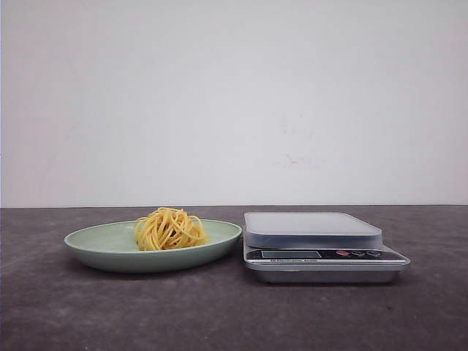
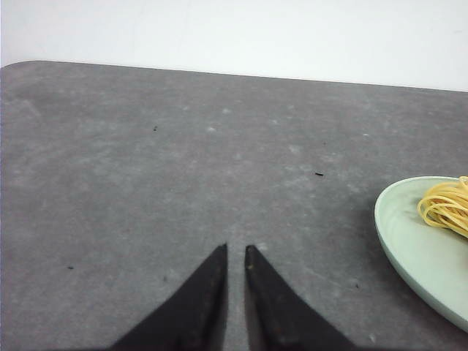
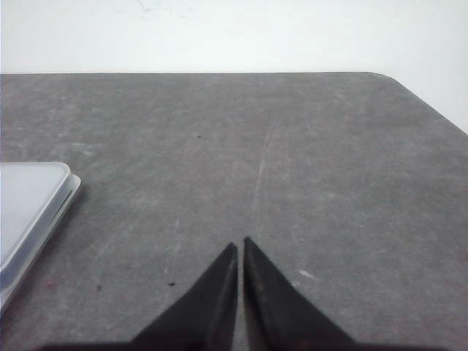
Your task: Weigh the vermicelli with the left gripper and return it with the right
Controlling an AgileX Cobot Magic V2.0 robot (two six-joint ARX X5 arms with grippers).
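The vermicelli (image 1: pixel 170 229), a round nest of yellow-orange strands, lies on the pale green plate (image 1: pixel 95 241) at the left of the table. It also shows at the edge of the left wrist view (image 2: pixel 446 206), on the plate (image 2: pixel 417 252). A silver kitchen scale (image 1: pixel 314 234) stands right of the plate, its platform bare; its corner shows in the right wrist view (image 3: pixel 33 208). My left gripper (image 2: pixel 235 248) is shut and empty above bare table, left of the plate. My right gripper (image 3: pixel 240 243) is shut and empty over bare table, right of the scale. Neither gripper shows in the front view.
The table is a dark grey mat (image 1: pixel 234 314) with a white wall behind. Its far edge and a rounded corner show in the left wrist view (image 2: pixel 29 66) and in the right wrist view (image 3: pixel 387 77). The scale's display and buttons (image 1: pixel 322 254) face the front.
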